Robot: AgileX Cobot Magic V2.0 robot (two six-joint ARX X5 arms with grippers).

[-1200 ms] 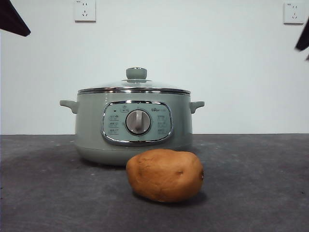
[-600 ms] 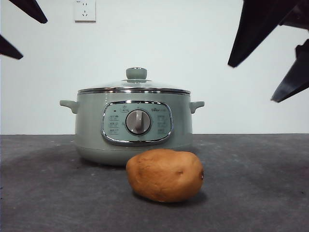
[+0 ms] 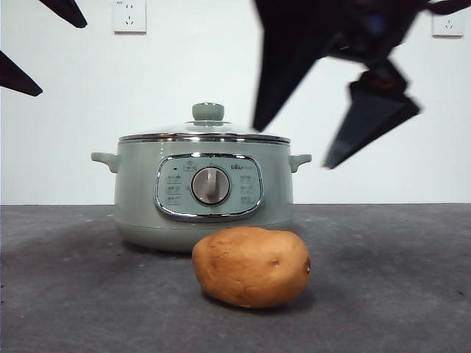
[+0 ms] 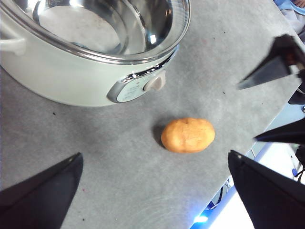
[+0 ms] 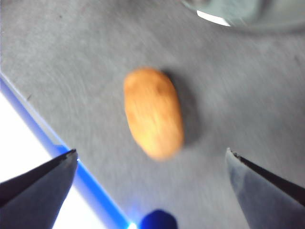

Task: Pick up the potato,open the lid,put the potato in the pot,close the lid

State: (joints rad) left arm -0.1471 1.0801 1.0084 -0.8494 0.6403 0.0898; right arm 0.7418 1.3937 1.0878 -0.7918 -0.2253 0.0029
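The tan-brown potato (image 3: 252, 266) lies on the grey table in front of the sage-green pot (image 3: 140, 198). The glass lid (image 3: 208, 112) sits closed on the pot. My right gripper (image 3: 293, 147) is open, in the air to the upper right of the pot and above the potato. In the right wrist view the potato (image 5: 153, 112) lies between and beyond the open jaws of the right gripper (image 5: 150, 150). My left gripper (image 3: 64, 58) is open, high at the upper left. Its wrist view (image 4: 154, 154) shows the potato (image 4: 188, 135) and pot (image 4: 57, 81) below.
The grey table (image 3: 397, 294) reaches a white wall with two sockets (image 3: 129, 16). The table's front edge with a blue strip (image 5: 71, 167) runs close to the potato. The right gripper's jaws also show in the left wrist view (image 4: 274, 102).
My right gripper has come in from the upper right, moving left and down to above the potato. My left gripper has shifted slightly at the upper left. Potato, pot and lid have not moved.
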